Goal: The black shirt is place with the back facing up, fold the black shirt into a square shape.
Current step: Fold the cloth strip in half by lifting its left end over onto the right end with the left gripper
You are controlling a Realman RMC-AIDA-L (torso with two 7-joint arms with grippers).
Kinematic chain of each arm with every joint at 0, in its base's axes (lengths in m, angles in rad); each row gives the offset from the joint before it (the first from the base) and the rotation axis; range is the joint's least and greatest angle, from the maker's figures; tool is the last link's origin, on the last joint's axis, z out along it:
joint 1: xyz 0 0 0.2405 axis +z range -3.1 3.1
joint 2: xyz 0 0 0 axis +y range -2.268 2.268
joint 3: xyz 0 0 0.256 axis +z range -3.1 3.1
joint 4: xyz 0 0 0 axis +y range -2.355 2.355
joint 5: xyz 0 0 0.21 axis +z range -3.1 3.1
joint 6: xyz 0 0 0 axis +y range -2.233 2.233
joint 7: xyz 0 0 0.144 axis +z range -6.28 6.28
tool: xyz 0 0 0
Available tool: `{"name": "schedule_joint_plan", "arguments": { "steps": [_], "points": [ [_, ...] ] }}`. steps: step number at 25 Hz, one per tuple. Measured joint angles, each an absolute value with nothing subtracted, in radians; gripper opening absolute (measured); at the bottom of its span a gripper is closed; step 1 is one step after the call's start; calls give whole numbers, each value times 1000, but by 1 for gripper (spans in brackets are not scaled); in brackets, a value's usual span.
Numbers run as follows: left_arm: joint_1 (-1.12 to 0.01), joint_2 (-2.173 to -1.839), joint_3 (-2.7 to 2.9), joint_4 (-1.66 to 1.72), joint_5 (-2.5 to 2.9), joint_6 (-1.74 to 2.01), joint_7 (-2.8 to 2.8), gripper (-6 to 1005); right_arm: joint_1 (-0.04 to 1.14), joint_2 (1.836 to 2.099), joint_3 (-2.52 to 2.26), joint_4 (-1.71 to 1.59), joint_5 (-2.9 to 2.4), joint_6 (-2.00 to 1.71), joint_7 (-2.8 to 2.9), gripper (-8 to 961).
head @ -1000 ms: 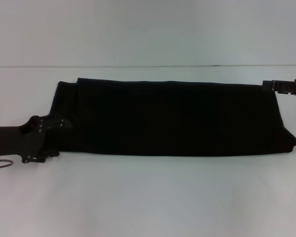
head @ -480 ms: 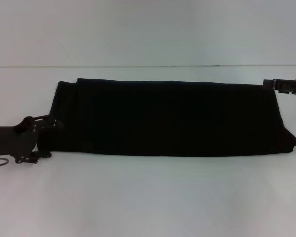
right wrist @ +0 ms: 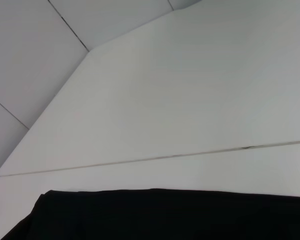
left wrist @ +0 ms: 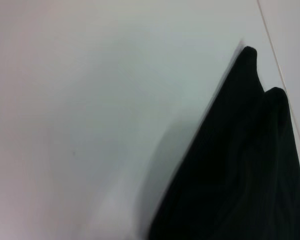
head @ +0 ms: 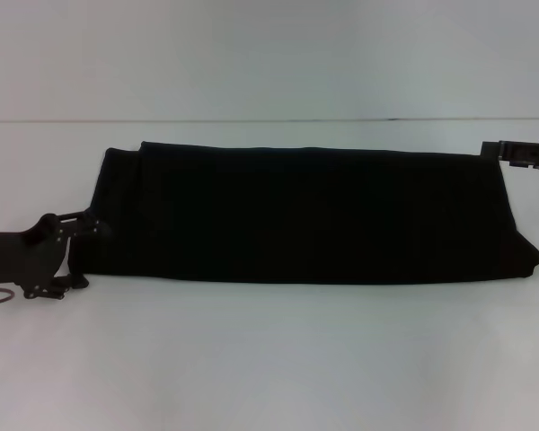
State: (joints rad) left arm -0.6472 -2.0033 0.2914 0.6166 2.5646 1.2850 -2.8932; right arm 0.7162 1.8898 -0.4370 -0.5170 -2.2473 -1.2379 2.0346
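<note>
Our left claw [head: 76, 251] sits at the left end of the black shirt [head: 305, 215], a long strip mid-table; it is open and holds nothing, so we should pinch both layers before folding.

A broad, flat white table [head: 269, 359] with a smooth matte top fills the lower part of the head view. A thin dark seam line [head: 251, 120] runs straight across it on the far side (with a small dark fleck on it toward the right). The right wrist view shows the same white surface [right wrist: 190, 90], with thin dark joint lines [right wrist: 67, 25] crossing pale panels beyond its edge.
</note>
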Motion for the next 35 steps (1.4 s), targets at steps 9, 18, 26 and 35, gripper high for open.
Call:
{"name": "schedule_joint_plan", "arguments": {
  "steps": [9, 18, 26, 35],
  "points": [
    [-648, -2003, 292, 598, 2565, 1255, -2885, 910, 719, 1890, -437, -517, -2247, -1235, 2044, 790],
    [-657, -2001, 300, 594, 2565, 1224, -2881, 910, 721, 1890, -437, -517, -2247, -1231, 2046, 791],
    [-668, -1999, 304, 591, 2565, 1200, -2876, 910, 721, 1890, -428, -517, -2247, -1230, 2046, 790],
    [-682, -1997, 316, 577, 2565, 1179, -2846, 910, 721, 1890, -428, -517, -2247, -1230, 2046, 791]
  ]
}}
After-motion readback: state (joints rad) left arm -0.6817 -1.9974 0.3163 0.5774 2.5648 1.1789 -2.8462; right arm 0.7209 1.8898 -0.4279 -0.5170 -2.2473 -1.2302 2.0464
